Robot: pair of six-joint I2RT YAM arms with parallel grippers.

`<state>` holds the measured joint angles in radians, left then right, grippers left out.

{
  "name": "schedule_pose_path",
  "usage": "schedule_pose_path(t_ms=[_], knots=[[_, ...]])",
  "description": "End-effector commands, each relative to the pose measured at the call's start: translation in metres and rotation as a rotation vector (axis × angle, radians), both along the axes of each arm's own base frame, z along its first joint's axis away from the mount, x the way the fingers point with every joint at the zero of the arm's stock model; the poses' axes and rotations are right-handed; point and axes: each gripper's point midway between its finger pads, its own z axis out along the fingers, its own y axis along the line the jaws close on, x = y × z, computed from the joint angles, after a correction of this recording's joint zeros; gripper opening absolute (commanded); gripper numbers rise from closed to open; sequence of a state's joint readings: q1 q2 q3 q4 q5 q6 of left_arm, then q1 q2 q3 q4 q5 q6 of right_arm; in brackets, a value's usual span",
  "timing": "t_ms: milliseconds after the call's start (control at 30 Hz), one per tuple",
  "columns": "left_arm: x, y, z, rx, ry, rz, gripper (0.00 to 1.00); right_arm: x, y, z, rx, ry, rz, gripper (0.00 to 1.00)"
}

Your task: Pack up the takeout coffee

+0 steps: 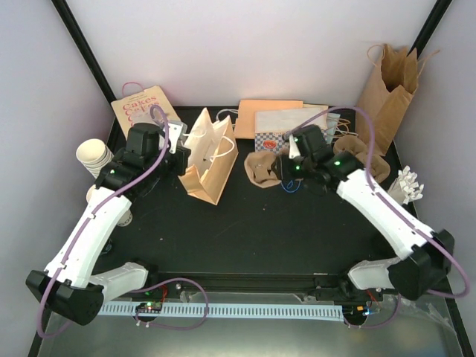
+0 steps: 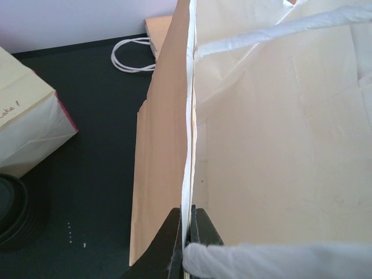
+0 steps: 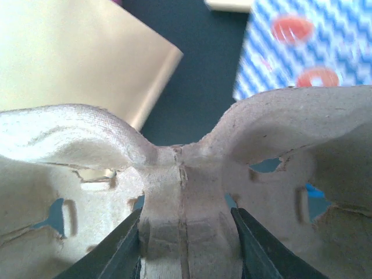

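Note:
The takeout coffee is out of view in all three views. A cream paper bag (image 1: 212, 160) stands open at the back left. My left gripper (image 1: 182, 152) is shut on its near rim, and the left wrist view shows the pinched rim between the gripper (image 2: 189, 224) fingers, with the bag's inside (image 2: 279, 145) to the right. A brown pulp cup carrier (image 1: 260, 169) is up off the table, over its middle. My right gripper (image 1: 281, 165) is holding it. In the right wrist view, both fingers of the gripper (image 3: 186, 244) press against the sides of the carrier's centre ridge (image 3: 183, 192).
A "Cakes" bag (image 1: 141, 108) lies at the back left, with stacked lidless cups (image 1: 91, 155) at the left edge. Loose black lids (image 2: 11, 212) sit beside the bag. Flat paper bags (image 1: 271, 115) lie at the back and a tall brown bag (image 1: 387, 85) stands back right.

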<state>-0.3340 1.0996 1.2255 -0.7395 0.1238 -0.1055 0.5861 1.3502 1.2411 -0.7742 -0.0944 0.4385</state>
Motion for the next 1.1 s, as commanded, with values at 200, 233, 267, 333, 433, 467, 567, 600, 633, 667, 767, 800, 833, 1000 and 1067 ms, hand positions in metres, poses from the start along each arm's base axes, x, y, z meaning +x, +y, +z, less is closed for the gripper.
schedule_pose_path(t_ms=[200,233,267,333,433,467,567,600,633,667,767,800,833,1000,1067], knots=[[-0.006,-0.037,0.005,-0.019,-0.006,-0.168,0.02,-0.036,0.033,0.203,0.333,-0.441,0.337,0.41],[-0.007,-0.039,0.004,-0.017,0.001,-0.175,0.01,-0.036,0.035,0.215,0.348,-0.461,0.356,0.41],[-0.008,-0.041,0.003,-0.017,0.008,-0.184,0.02,-0.039,0.040,0.227,0.374,-0.480,0.386,0.41],[-0.010,-0.045,0.003,-0.021,0.020,-0.202,0.02,-0.047,0.052,0.251,0.452,-0.502,0.465,0.41],[-0.015,-0.052,0.007,-0.048,0.041,-0.241,0.02,-0.060,0.072,0.276,0.598,-0.493,0.587,0.39],[-0.018,-0.056,0.008,-0.063,0.049,-0.262,0.02,-0.065,0.078,0.281,0.648,-0.474,0.629,0.39],[-0.025,-0.063,0.012,-0.106,0.067,-0.302,0.01,-0.078,0.095,0.283,0.769,-0.392,0.769,0.39],[-0.026,-0.065,0.012,-0.112,0.073,-0.312,0.02,-0.079,0.099,0.281,0.797,-0.363,0.804,0.39],[-0.028,-0.066,0.013,-0.119,0.079,-0.320,0.01,-0.081,0.102,0.280,0.818,-0.346,0.833,0.39],[-0.029,-0.067,0.012,-0.122,0.084,-0.326,0.01,-0.080,0.105,0.276,0.831,-0.327,0.842,0.39],[-0.032,-0.070,0.014,-0.145,0.092,-0.344,0.01,-0.075,0.110,0.264,0.856,-0.285,0.843,0.39],[-0.033,-0.072,0.016,-0.154,0.092,-0.352,0.02,-0.074,0.112,0.262,0.868,-0.270,0.846,0.39],[-0.034,-0.073,0.017,-0.162,0.095,-0.356,0.02,-0.073,0.114,0.259,0.880,-0.250,0.849,0.39],[-0.035,-0.076,0.023,-0.194,0.092,-0.364,0.01,-0.072,0.117,0.244,0.901,-0.189,0.858,0.39],[-0.036,-0.078,0.025,-0.204,0.091,-0.372,0.02,-0.072,0.117,0.237,0.896,-0.183,0.850,0.39]])
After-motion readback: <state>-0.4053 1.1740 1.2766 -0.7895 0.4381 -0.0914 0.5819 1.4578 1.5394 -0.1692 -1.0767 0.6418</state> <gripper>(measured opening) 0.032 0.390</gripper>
